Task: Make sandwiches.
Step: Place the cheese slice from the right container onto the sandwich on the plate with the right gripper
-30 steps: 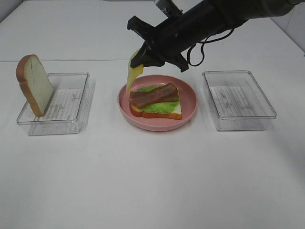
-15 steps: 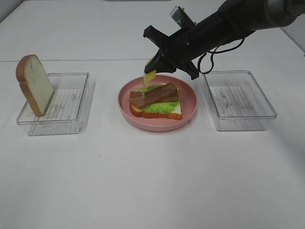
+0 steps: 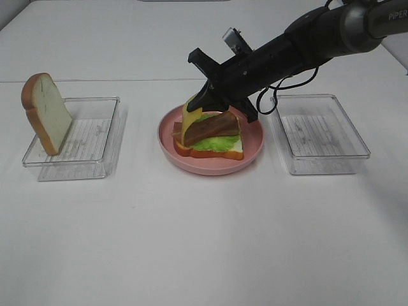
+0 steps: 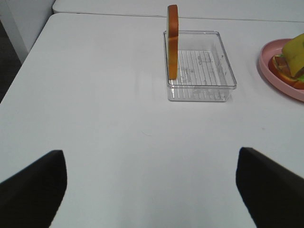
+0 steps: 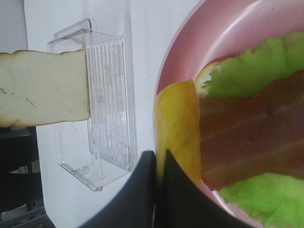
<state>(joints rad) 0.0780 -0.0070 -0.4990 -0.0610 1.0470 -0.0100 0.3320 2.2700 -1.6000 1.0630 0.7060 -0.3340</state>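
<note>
On the pink plate [image 3: 250, 148] lies a bread slice [image 3: 234, 152] with green lettuce [image 3: 215, 143] and brown bacon [image 3: 214, 127]. My right gripper [image 3: 203, 102] is shut on the yellow cheese square [image 3: 189, 118]. It holds the cheese on edge against the left end of the bacon. In the right wrist view the fingers [image 5: 137, 190] pinch the cheese [image 5: 178, 128] beside the bacon [image 5: 251, 142]. The second bread slice [image 3: 46, 113] leans in the left clear tray [image 3: 95, 137]. My left gripper [image 4: 149, 156] is open and empty over bare table, near that tray [image 4: 199, 66].
A second clear tray [image 3: 319, 132], empty, stands right of the plate, under the right arm's reach. The white table stretches bare in front of the plate and trays.
My right gripper has moved down with the cheese. The cheese hung above the plate's back rim and now touches the left end of the bacon.
</note>
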